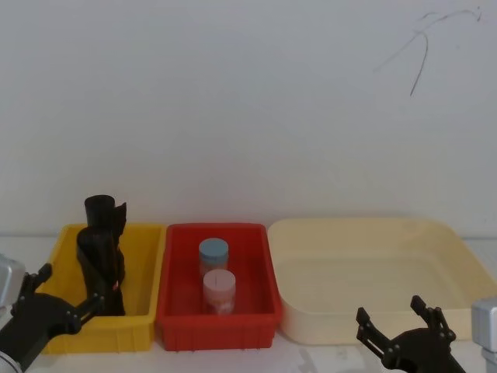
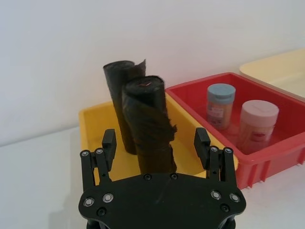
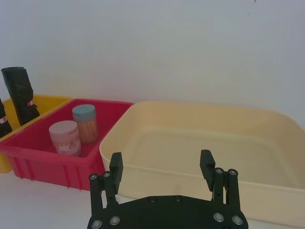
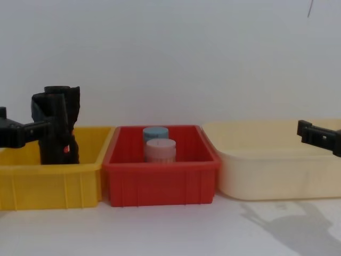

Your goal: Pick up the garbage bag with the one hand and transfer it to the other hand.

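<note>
left end effector [image 1: 68, 289] is down at the near left corner of the yellow bin [image 1: 124, 330], fingers spread wide apart and clamped on nothing. from the left wrist view the two fingers [image 2: 108, 143] sit either side of the garbage bag [image 2: 147, 124], so the roll is lined up in the gap. can't tell if either finger actually touches it. in the chest view one finger crosses in front of the roll's upper part.

the garbage bag [image 1: 101, 268] is standing upright inside the yellow bin, near its middle, black and kinda crinkly, with a small red mark low on its side. right behind it stands a second black roll [image 1: 105, 211], also upright, and the two look pressed together or close to it.

right end effector [image 1: 394, 312] is way over on the other side, low in front of the cream tub [image 1: 326, 322], fingers apart too and holding nothing. in the right wrist view it faces across the tub's near rim.

the rest of the layout: red bin [image 1: 217, 330] sits between the yellow bin and the cream tub, all three in a row and just about touching. inside the red one there's a blue-lidded jar [image 1: 213, 252] at the back and a pink-lidded jar [image 1: 219, 287] just in front of it, both upright. everything sits on a white worktop [image 4: 160, 229] against a plain white wall.
</note>
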